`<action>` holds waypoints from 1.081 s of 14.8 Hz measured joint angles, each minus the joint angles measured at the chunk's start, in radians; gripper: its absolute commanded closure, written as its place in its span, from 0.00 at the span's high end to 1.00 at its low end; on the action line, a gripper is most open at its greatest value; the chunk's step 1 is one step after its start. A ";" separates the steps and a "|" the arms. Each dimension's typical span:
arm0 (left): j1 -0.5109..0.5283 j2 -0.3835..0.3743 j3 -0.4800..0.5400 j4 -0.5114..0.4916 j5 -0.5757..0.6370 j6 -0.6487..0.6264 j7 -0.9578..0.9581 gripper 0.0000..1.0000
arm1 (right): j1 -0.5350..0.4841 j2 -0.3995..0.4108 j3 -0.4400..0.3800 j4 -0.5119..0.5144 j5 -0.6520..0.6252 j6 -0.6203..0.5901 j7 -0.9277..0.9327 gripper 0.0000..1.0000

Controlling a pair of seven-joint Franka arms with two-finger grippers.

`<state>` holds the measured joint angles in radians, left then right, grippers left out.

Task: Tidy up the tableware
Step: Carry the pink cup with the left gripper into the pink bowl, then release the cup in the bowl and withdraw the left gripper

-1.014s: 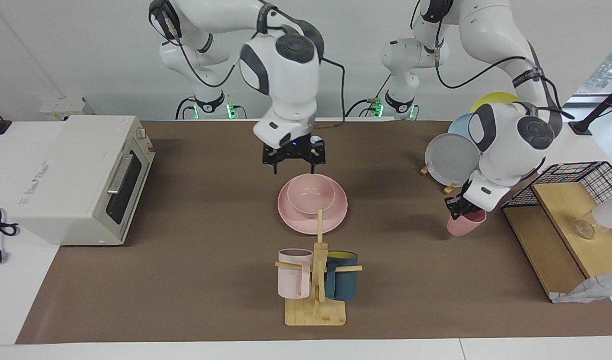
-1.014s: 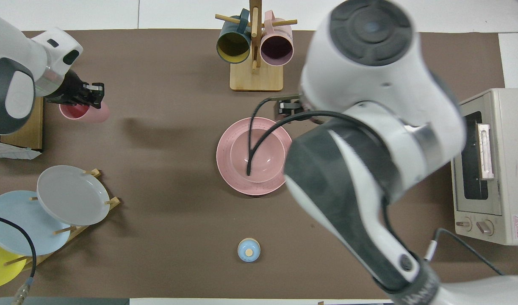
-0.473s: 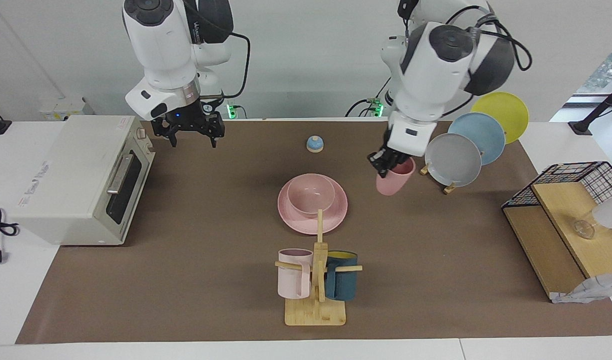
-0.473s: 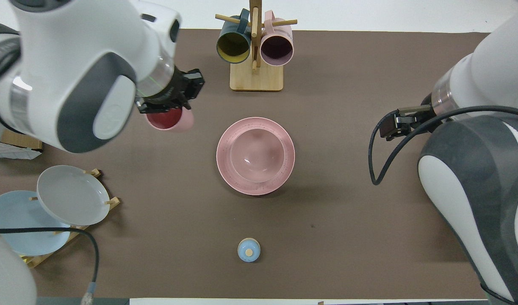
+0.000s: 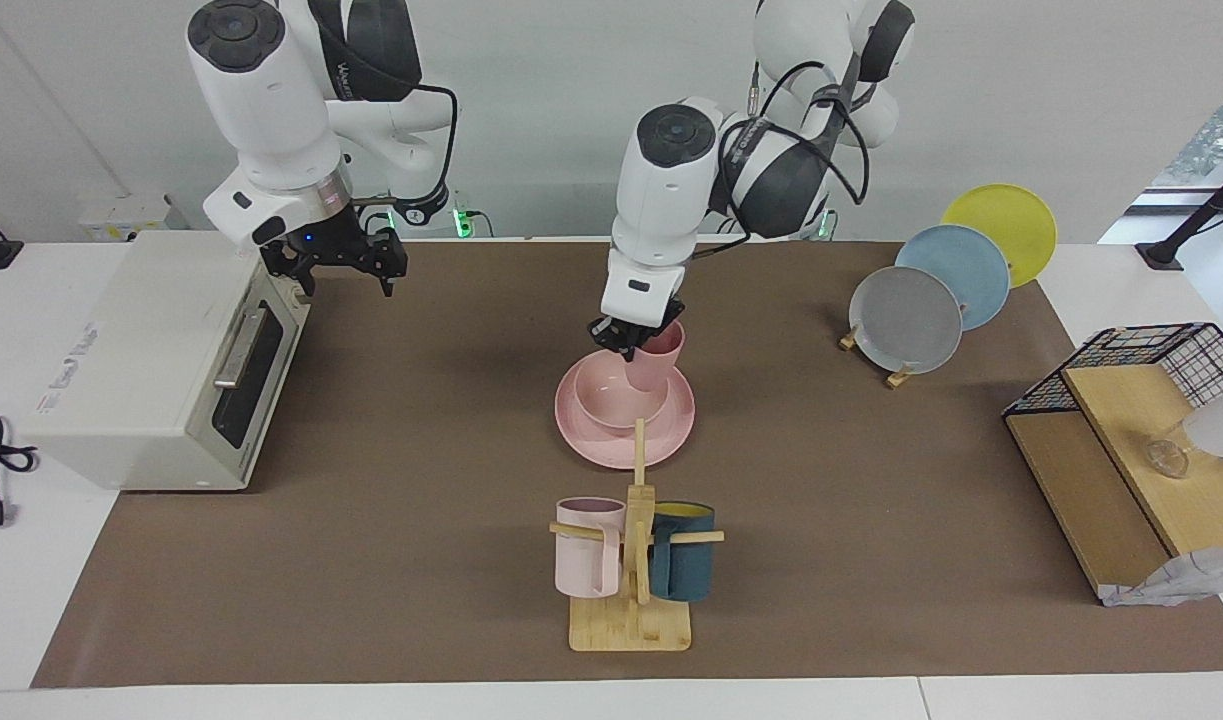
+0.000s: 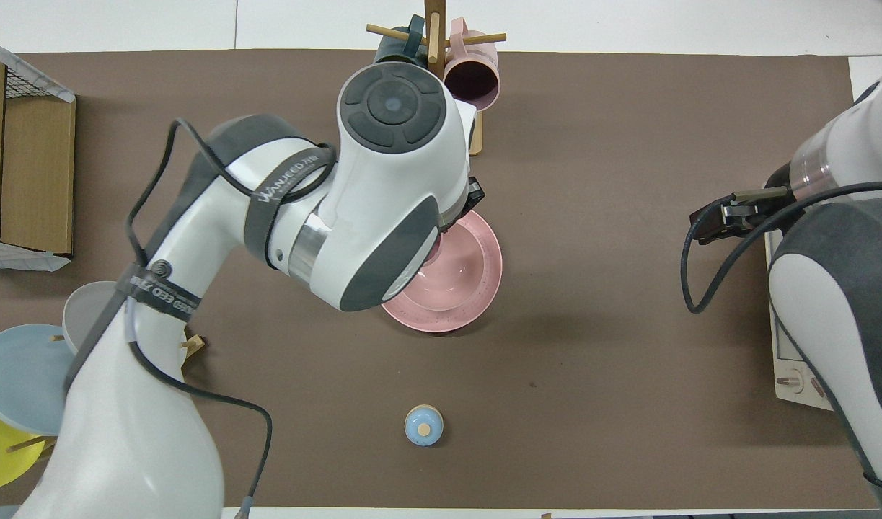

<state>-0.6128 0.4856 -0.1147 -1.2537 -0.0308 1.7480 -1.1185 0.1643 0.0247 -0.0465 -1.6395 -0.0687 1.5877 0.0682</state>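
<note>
Left tool [image 5: 633, 345]: pinching the rim of the pink cup [image 5: 659, 357], one finger inside and one outside — it hangs over the pink bowl [image 5: 611, 396], with the cup upright; whether its base touches the bowl cannot be told. In the overhead view the arm's wrist hides both the tool and the cup.

Right tool [image 5: 336, 262]: fingers spread, nothing between them, raised over the edge of the toaster oven [image 5: 161, 355] at the right arm's end of the tabletop [image 5: 421, 420]; this arm is still moving away.

Cup: held in the left tool, over the bowl on the side toward the left arm's end.

Bowl: sits on the pink plate [image 5: 671, 425], roughly centred on it.

Plate: flat in the middle of the tabletop, nearer to the robots than the mug stand [image 5: 631, 610].

Mug stand: wooden, with a pale pink mug [image 5: 583, 548] and a teal mug [image 5: 683, 565] hung on its pegs.

Plate rack [image 5: 956, 280]: grey, blue and yellow plates on edge — toward the left arm's end.

Small blue knob [image 6: 423, 424]: on the tabletop, nearer to the robots than the plate.
</note>
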 measured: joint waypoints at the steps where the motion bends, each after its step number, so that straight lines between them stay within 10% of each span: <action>1: -0.009 0.016 0.001 -0.001 0.003 0.007 -0.008 0.00 | -0.004 -0.002 -0.016 -0.014 0.006 0.014 -0.030 1.00; 15: -0.035 0.093 0.006 -0.081 0.018 0.132 -0.019 0.00 | -0.060 -0.036 -0.049 -0.033 0.084 0.008 -0.060 1.00; 16: -0.037 0.093 0.006 -0.084 0.018 0.139 -0.020 0.46 | -0.060 -0.040 -0.063 -0.033 0.084 0.008 -0.060 1.00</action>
<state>-0.6496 0.5788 -0.1091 -1.3373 -0.0129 1.8870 -1.1381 0.1038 -0.0155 -0.1092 -1.6725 0.0151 1.5959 0.0084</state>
